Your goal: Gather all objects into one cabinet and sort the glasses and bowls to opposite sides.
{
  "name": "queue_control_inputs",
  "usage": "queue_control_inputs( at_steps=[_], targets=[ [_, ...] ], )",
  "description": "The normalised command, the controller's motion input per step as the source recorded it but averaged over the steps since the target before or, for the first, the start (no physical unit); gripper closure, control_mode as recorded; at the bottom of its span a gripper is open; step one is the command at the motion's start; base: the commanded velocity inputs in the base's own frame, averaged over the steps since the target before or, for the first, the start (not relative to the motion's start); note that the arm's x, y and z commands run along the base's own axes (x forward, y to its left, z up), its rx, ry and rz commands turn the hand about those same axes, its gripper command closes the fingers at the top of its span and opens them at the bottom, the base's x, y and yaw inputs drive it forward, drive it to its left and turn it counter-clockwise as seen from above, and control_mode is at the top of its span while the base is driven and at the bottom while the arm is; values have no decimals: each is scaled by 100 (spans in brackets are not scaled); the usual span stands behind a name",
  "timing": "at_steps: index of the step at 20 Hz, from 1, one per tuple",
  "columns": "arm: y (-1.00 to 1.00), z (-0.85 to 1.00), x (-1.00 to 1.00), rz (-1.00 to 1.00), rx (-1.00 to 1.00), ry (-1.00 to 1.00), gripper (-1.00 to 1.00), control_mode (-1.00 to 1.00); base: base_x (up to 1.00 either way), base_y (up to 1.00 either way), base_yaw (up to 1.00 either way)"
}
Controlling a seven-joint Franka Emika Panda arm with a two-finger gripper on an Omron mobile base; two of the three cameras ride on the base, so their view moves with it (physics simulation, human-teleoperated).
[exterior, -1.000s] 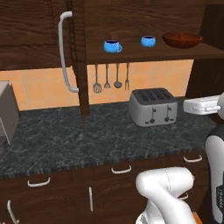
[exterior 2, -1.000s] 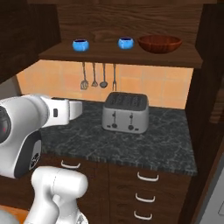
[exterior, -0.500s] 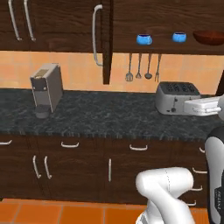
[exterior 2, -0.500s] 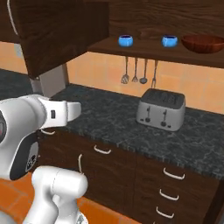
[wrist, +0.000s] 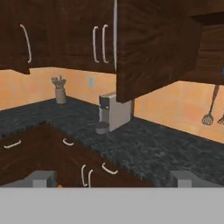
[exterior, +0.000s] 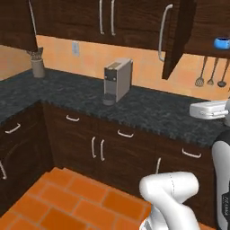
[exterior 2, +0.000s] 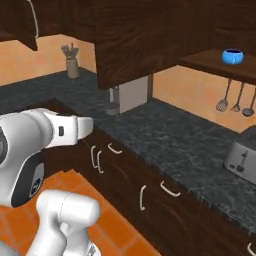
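One bright blue cup (exterior: 221, 43) (exterior 2: 232, 56) stands on the open dark shelf (exterior 2: 212, 65) at the far right. The dark brown wall cabinet has its door (exterior: 178, 39) (exterior 2: 131, 45) (wrist: 153, 48) swung open, with a pale bar handle (exterior: 162, 31) on it. My gripper (wrist: 113, 178) is open with nothing between its fingers, and it faces the counter corner from a distance. The white hand (exterior: 207, 109) hangs in front of the counter. The bowl is out of view.
A coffee machine (exterior: 117, 81) (exterior 2: 131, 95) (wrist: 114, 113) stands on the black stone counter (exterior: 148, 110). A utensil pot (exterior: 38, 65) (wrist: 60, 94) sits in the corner. A silver toaster (exterior 2: 242, 155) and hanging utensils (exterior 2: 235, 97) are at the right. Orange floor tiles (exterior: 76, 197) lie below.
The base has moved and the whole scene has slid right: the toaster and shelf went toward the right edge, and the coffee machine and counter corner came in. The gripper stayed open.
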Motion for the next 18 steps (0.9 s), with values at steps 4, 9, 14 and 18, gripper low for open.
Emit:
queue_control_inputs(
  at_steps=[4,9,14,18],
  targets=[
    [0,0,0,0,0,0,-100,100,0,76,60],
    [0,0,0,0,0,0,-100,100,23,68,55],
    [0,0,0,0,0,0,-100,100,98,7,49],
    [0,0,0,0,0,0,-100,100,87,39,31]
  ],
)
